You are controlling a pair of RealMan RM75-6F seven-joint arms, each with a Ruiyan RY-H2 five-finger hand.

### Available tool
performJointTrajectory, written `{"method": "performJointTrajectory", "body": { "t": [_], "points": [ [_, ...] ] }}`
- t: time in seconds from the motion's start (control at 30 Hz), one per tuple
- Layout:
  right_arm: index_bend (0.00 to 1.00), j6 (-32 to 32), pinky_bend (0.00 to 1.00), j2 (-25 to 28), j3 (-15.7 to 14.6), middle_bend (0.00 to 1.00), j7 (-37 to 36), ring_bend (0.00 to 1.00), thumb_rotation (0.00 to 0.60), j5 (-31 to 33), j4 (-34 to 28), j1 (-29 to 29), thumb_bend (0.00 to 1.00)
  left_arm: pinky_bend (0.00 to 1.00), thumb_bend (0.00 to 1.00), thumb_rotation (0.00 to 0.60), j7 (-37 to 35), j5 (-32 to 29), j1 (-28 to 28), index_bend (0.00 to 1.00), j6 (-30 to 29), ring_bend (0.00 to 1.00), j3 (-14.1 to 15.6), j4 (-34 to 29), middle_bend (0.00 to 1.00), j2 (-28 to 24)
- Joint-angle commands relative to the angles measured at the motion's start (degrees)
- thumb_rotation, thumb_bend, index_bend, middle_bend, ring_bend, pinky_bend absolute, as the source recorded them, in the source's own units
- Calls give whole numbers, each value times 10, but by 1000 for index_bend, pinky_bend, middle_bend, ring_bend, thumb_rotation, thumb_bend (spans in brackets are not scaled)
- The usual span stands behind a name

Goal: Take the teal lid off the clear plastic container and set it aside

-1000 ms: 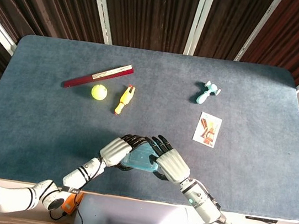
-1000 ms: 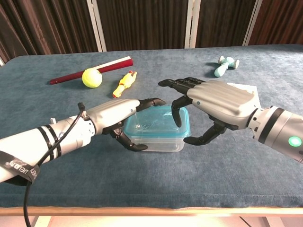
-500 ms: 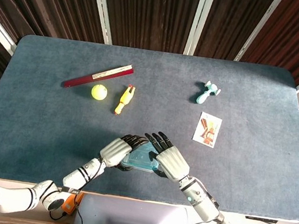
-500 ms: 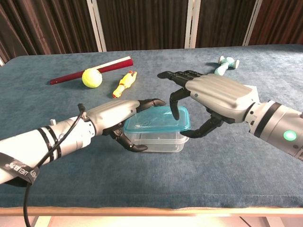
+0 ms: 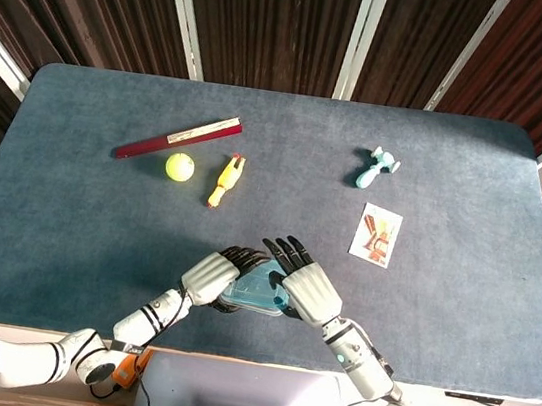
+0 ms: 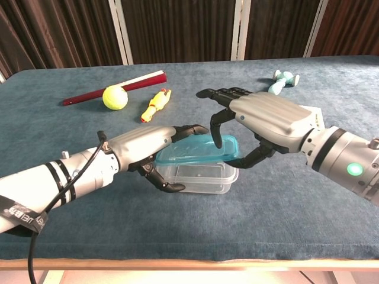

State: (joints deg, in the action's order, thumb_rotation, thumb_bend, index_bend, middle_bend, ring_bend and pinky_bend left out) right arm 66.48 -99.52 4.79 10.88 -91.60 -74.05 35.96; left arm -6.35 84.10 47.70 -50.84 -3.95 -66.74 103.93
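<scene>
**Lid removal: handling notes**

Location: container (image 6: 198,178) sits on the table (image 6: 284,231) near the front edge, approx. centre. Lid (image 6: 198,152) is tilted, right end raised clear of the rim, left end low against the rim.

Right hand (image 6: 266,121): pinches the lid's right end, thumb underneath, index finger bent down onto the top, other fingers stretched out above it. Left hand (image 6: 148,145): steadies the container from its left side, thumb low against the wall, fingers reaching over the lid's left end; whether they press on it can't be told.

Handling (judgement): lid looks thin, light, somewhat flexible; likely to bow if gripped at one corner. Smooth plastic, so prob. slippery. Best hold is at the raised rim of the short edge, as now. Container is light and empty and may lift with the lid unless held down.

Set-aside area: bare table to the right, short of the card (image 6: 311,115).
</scene>
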Motion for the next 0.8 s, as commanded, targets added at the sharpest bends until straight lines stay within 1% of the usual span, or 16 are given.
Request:
{"method": "performJointTrajectory", "body": {
  "t": [0.03,0.13,0.2,0.27,0.3,0.37,0.4,0.43,0.47,0.5,0.53,0.6,0.63,0.7,0.8],
  "points": [
    [731,9,0,-13,2,173,-4,0,600,-3,12,2,739,466,327,600,0,1,-1,16,-3,368,-1,0,503,0],
    [745,15,0,-21,0,185,-3,0,600,-8,18,2,828,466,329,600,-2,2,-2,16,-6,367,-1,0,503,-1],
    [756,20,0,-22,0,190,-3,0,600,-11,18,2,862,465,329,600,-4,2,-3,16,-8,367,-1,-1,502,-2],
    [769,24,0,-21,-1,195,-4,0,600,-13,17,1,869,455,328,600,-6,3,-4,15,-9,367,-1,-2,500,-3],
    [775,28,0,-21,-1,198,-6,0,600,-15,15,1,872,431,327,600,-9,4,-4,15,-11,363,-1,-3,494,-4],
    [779,38,0,-18,-2,205,-11,0,600,-21,14,-1,871,346,327,600,-15,8,-5,15,-14,327,1,-4,469,-5],
    [780,42,0,-15,-4,208,-12,0,600,-25,13,-2,871,265,328,600,-19,12,-6,14,-18,282,2,-3,432,-6],
    [781,43,0,-13,-4,209,-14,0,600,-25,11,-2,871,220,328,600,-25,16,-7,12,-22,257,4,-3,402,-6],
    [782,44,0,-10,-4,210,-17,0,600,-25,8,-3,871,165,328,600,-31,19,-7,7,-24,215,5,-2,347,-6],
    [783,49,0,-8,-2,210,-18,0,600,-27,8,-3,871,115,327,600,-34,22,-6,2,-24,134,7,1,266,-6],
    [785,53,0,-8,-1,211,-15,0,600,-29,10,-3,871,85,327,600,-35,25,-5,0,-24,66,8,2,193,-7],
    [789,61,0,-7,2,213,-13,0,600,-32,13,-4,871,51,326,600,-47,30,-5,0,-29,0,8,1,86,-7],
    [790,63,0,-7,3,214,-15,0,600,-32,13,-4,871,34,325,600,-51,35,-5,0,-35,0,8,2,49,-6],
    [790,69,0,-8,7,214,-19,0,600,-33,16,-3,871,8,323,600,-62,47,-6,0,-53,0,9,9,10,-3],
    [791,83,0,-13,14,215,-30,0,600,-37,26,-1,871,0,317,600,-69,57,-8,0,-72,0,8,15,0,0]
  ]
}}
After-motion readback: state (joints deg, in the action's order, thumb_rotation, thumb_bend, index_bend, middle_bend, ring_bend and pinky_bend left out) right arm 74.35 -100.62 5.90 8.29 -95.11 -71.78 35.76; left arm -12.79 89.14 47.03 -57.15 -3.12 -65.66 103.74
